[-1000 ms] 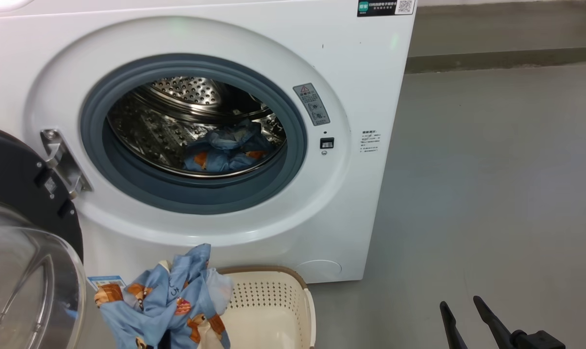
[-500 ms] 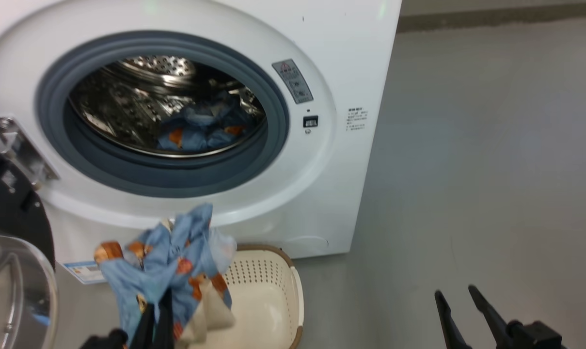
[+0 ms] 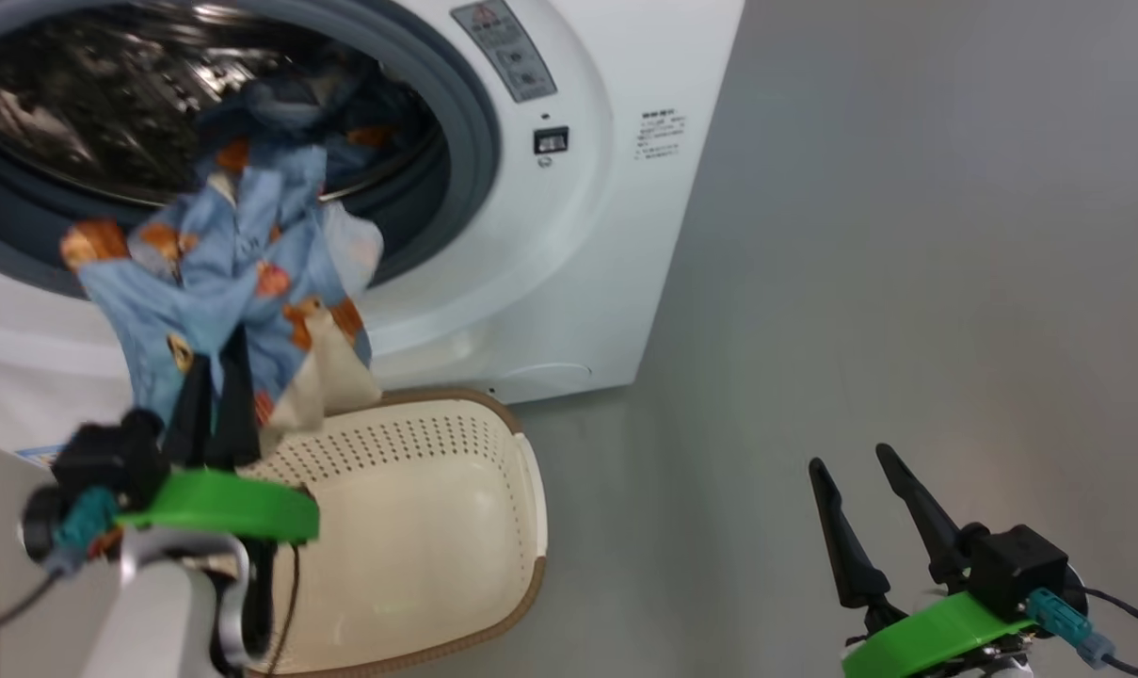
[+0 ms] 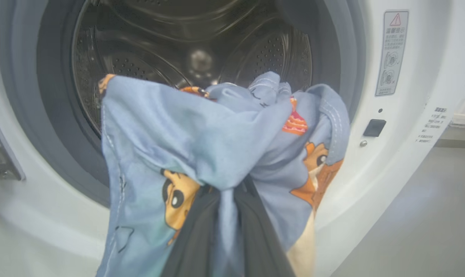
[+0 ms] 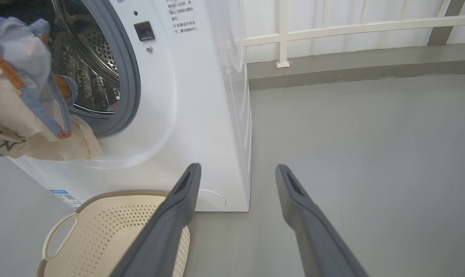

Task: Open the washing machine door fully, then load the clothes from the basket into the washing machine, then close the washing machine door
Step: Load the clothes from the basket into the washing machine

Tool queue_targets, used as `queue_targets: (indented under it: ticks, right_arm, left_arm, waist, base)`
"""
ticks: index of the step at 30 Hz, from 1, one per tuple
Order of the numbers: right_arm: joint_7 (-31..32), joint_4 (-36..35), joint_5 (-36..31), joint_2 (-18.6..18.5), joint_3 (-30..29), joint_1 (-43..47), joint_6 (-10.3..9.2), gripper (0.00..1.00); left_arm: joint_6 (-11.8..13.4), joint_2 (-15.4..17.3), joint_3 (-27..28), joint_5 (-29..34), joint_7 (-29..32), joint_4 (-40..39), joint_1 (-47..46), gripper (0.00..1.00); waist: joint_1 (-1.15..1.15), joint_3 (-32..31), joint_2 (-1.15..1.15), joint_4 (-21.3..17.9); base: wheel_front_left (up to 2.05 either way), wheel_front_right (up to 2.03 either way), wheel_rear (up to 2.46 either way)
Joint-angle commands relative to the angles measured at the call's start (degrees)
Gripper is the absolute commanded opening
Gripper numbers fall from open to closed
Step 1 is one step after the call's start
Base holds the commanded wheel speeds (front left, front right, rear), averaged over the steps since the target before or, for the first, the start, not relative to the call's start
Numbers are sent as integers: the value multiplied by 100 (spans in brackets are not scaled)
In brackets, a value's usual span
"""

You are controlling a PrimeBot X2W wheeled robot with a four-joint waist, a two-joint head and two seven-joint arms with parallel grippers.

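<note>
My left gripper (image 3: 218, 367) is shut on the clothes (image 3: 220, 273), a bunch of light blue bear-print fabric with a cream piece hanging below. It holds them in the air just in front of the washing machine's (image 3: 569, 235) round opening, above the basket (image 3: 521, 443). In the left wrist view the clothes (image 4: 217, 138) hang before the steel drum (image 4: 194, 57). More blue fabric (image 3: 343, 104) lies inside the drum. The basket's inside looks bare. My right gripper (image 3: 847, 457) stands open over the floor to the right, holding nothing. The washing machine door is out of view to the left.
Grey floor (image 3: 907, 235) stretches to the right of the machine. In the right wrist view a low kerb and a white railing (image 5: 332, 30) run along the back. A metal door hinge (image 4: 1, 169) juts out at the opening's left side.
My left gripper has moved forward with the clothes from over the basket to the front of the drum opening. The head camera has tipped down and closer. The right gripper stays open.
</note>
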Motion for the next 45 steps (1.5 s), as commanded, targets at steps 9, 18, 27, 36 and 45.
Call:
queue_targets:
  ticks: [9,18,27,36,45]
  right_arm:
    - [-69,-57,107,46,321,-340,9,100]
    - [-69,1,200,70,548,-479,9,100]
    - [-69,-5,321,75,783,-661,9,100]
    - [-69,-32,397,76,908,-740,9,100]
    - [-69,-116,446,76,954,-751,9,100]
  left_arm:
    - [55,472,403,84,-40,892,-1430,0]
    - [73,793,452,214,-57,2187,-2631,0]
    - [130,1146,386,474,-73,3269,-3800,0]
    - [103,1424,187,786,-77,3788,-4792,0]
    - [214,1746,162,1032,-78,3758,-5679,0]
  waist:
    - [0,527,0,-547]
    - [0,900,0,-920]
    - [0,1396,0,-1276]
    - [0,1829,0,-1472]
    - [0,2320,0,-1592]
  base:
    - [0,0,0]
    - [0,0,0]
    - [0,0,0]
    - [0,0,0]
    - [0,0,0]
